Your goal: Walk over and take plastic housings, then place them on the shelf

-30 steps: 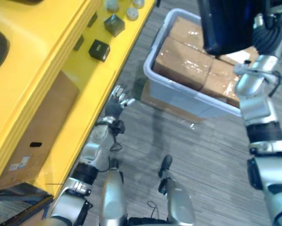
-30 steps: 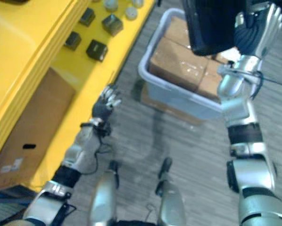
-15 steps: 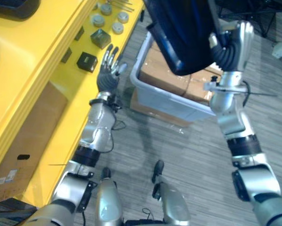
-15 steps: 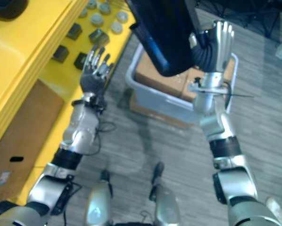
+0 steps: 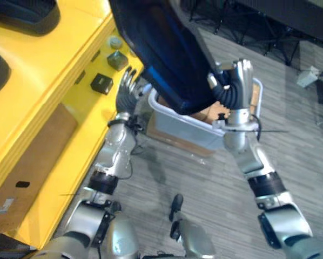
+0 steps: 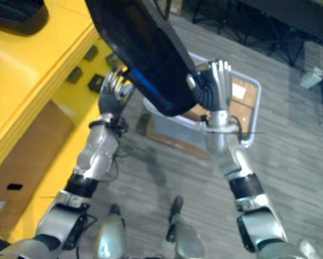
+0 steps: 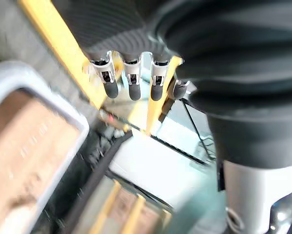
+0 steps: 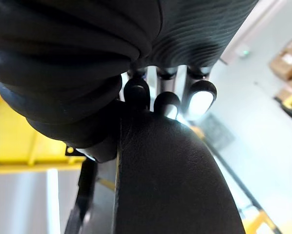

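While both arms are raised, we see the right hand (image 5: 234,81) with thumb and bent fingers gripping the edge of the large glossy black plastic housing (image 5: 156,48). The left hand (image 5: 128,90), fingers straight and spread, is empty, near the housing but not touching it. The housing hangs tilted between them, over a grey plastic tote (image 5: 183,121) of brown cardboard boxes (image 6: 248,100). It is beside the yellow shelf (image 5: 48,75), where small dark blocks (image 5: 101,83) lie.
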Controlling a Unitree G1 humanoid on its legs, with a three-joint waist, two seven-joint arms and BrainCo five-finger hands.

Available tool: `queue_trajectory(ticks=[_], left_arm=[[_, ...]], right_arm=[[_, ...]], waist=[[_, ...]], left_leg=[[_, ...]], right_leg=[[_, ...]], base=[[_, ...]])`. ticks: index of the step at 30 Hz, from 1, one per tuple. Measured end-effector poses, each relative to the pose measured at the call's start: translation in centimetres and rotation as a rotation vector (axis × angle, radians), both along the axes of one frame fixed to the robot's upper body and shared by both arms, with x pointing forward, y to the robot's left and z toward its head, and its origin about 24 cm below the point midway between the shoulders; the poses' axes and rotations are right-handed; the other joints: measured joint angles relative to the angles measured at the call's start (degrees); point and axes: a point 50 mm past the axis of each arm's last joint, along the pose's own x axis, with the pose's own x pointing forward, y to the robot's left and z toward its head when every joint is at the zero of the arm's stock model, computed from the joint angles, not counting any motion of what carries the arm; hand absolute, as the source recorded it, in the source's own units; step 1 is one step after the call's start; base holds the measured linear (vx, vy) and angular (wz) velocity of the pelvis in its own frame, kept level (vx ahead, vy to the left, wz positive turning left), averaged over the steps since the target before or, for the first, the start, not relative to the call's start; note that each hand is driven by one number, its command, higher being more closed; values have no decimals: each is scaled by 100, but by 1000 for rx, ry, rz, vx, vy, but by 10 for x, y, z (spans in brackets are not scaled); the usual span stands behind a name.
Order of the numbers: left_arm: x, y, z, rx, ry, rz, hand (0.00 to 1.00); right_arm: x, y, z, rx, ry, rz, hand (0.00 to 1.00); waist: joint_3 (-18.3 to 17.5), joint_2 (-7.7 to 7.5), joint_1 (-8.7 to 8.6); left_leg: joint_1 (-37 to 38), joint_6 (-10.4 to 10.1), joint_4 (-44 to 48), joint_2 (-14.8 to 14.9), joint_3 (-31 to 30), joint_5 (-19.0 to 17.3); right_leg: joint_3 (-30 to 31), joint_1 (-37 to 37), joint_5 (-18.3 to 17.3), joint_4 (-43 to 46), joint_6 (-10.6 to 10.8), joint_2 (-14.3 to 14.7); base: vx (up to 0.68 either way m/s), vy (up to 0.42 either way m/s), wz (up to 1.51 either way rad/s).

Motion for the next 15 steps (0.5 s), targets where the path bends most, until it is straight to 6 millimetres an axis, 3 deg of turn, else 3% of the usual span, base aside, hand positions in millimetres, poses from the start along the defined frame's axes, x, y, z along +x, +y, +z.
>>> queue_trajectory(ticks=[4,9,15], left_arm=[[0,5,-19,89,75,56,0],[-1,7,-30,83,111,42,0],[-3,0,-29,-63,97,-23,0]], right_arm=[[-4,1,-3,1,1,10,100],[-7,4,-4,-1,15,37,100],[-10,17,-19,-49,70,100,100]], waist=[[-42,3,36],[-48,5,67],[-64,21,64]], left_leg=[[86,-5,-1,2,-46,-15],[96,8,26,0,-45,-32],[98,8,7,-5,-41,-32]], right_leg=[[-55,133,21,-20,1,4],[-55,167,5,-42,21,1],[-58,166,11,-57,14,0]], base=[[3,23,6],[-6,6,0],[0,0,0]])
